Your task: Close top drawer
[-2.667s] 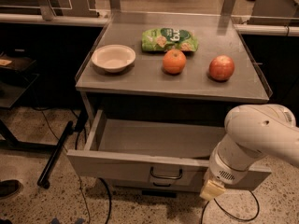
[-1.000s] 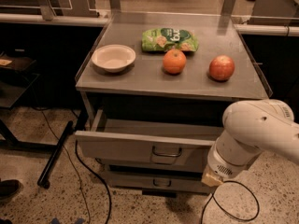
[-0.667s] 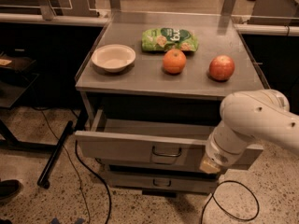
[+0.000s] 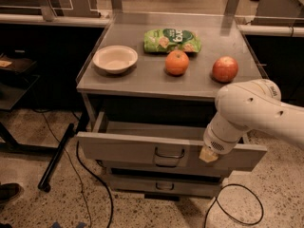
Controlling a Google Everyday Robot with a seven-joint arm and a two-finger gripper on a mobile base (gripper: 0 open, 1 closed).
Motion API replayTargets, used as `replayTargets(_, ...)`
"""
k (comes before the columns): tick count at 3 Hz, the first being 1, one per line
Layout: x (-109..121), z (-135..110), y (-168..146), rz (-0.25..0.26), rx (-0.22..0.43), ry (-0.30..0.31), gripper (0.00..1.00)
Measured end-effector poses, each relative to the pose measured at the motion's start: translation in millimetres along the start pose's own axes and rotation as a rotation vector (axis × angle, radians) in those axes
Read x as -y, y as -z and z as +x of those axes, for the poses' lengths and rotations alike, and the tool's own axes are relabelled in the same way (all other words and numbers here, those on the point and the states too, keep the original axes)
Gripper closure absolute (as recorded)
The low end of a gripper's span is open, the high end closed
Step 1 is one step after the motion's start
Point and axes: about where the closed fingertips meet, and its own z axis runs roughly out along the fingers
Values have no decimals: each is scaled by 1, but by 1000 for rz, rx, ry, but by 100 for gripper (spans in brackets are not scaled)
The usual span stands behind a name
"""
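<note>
The top drawer point(image 4: 128, 148) is a wide grey drawer with a small dark loop handle point(image 4: 169, 154) at its centre. It stands partly open, pulled out a short way from the cabinet under the grey counter. My white arm point(image 4: 251, 115) reaches down at the right. The gripper point(image 4: 209, 155) is at the drawer's front panel, right of the handle, mostly hidden behind the arm's wrist.
On the counter point(image 4: 142, 80) are a white bowl point(image 4: 115, 59), a green chip bag point(image 4: 172, 40), an orange point(image 4: 177, 62) and a red apple point(image 4: 225, 69). A lower drawer front point(image 4: 161, 185) sits beneath. Cables point(image 4: 237, 208) lie on the speckled floor. A black stand leg point(image 4: 54, 158) is at left.
The top drawer has slid inwards from wide open to only partly open. My arm has moved in with it, toward the cabinet.
</note>
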Motion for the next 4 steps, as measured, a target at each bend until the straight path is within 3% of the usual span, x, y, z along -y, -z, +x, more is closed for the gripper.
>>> replayTargets(3, 1, -1, 0, 2, -1, 0, 12)
replayTargets(4, 1, -1, 0, 2, -1, 0, 0)
